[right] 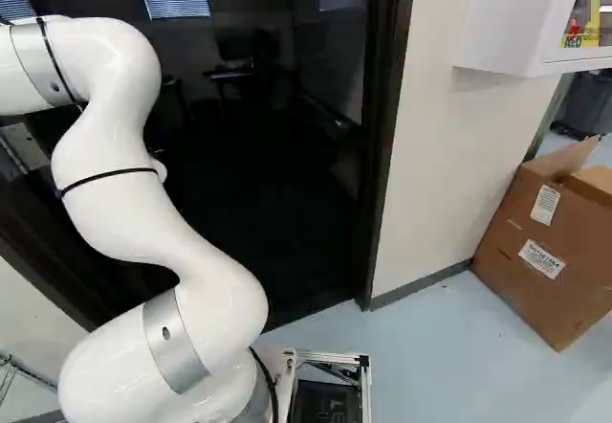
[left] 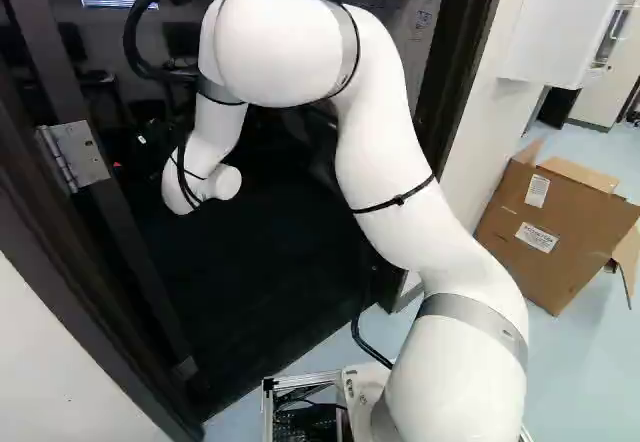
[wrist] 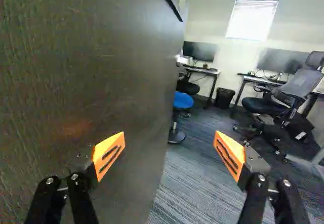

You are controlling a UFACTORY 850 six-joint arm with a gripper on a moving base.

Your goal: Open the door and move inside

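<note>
The dark door [wrist: 96, 67] stands ajar in the wrist view, its broad face close beside and behind one finger of my gripper [wrist: 169, 155]. The fingers are wide apart with nothing gripped; the door's free edge shows beyond the gap between them. Whether the near finger touches the door I cannot tell. A metal hinge [left: 75, 156] shows at the left of the left base view. My arm reaches into the dark doorway [right: 258, 203], framed by a dark post [right: 384, 136]. The gripper's fingers cannot be made out in the base views.
Inside are carpet [wrist: 187, 183], a blue stool [wrist: 183, 101], an office chair [wrist: 288, 92], desks with monitors and a waste bin [wrist: 224, 98]. Right of the doorway are a pale wall [right: 435, 126], a cardboard box [right: 545, 251] and a white wall cabinet [right: 507, 21].
</note>
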